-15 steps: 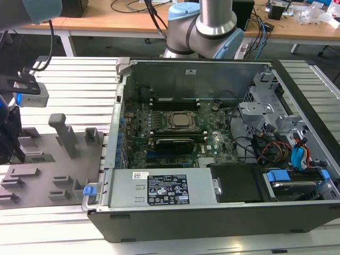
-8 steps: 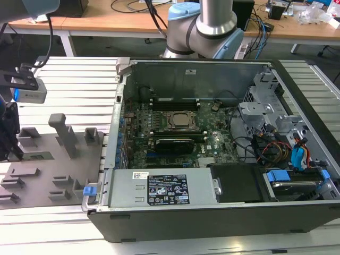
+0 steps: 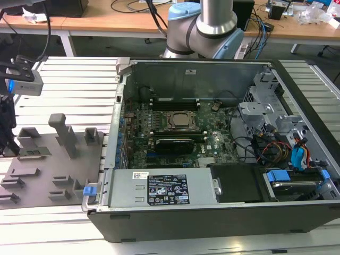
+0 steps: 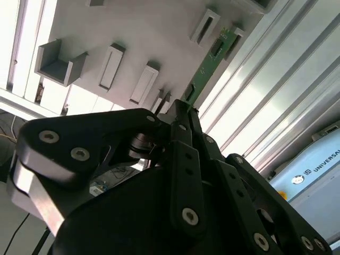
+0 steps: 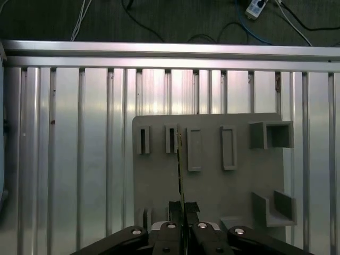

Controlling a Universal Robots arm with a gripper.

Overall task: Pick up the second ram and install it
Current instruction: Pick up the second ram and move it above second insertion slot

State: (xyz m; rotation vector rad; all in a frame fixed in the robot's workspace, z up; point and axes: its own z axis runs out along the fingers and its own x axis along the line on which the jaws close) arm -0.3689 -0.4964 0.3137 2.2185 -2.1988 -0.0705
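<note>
The second ram (image 4: 210, 61), a slim green stick with small dark chips, is clamped at one end between my fingers. It reaches out from them over the grey holder board (image 4: 149, 32). In the first wrist view the ram (image 5: 179, 170) shows edge-on as a thin line above the slotted board (image 5: 223, 191). My gripper (image 4: 180, 109) (image 5: 181, 208) is shut on it. In the exterior view the gripper (image 3: 6, 133) hangs at the far left edge, over the holder board (image 3: 58, 164) and well away from the open computer case (image 3: 122, 138).
Inside the case, the motherboard carries a CPU socket (image 3: 179, 120) flanked by black memory slots (image 3: 175, 101), with a black-shrouded card (image 3: 172, 144) in front. Drive bays and cables (image 3: 287, 149) fill the exterior view's right. The arm's base (image 3: 204, 26) stands behind the case. Ribbed aluminium tabletop (image 5: 79, 159) surrounds the board.
</note>
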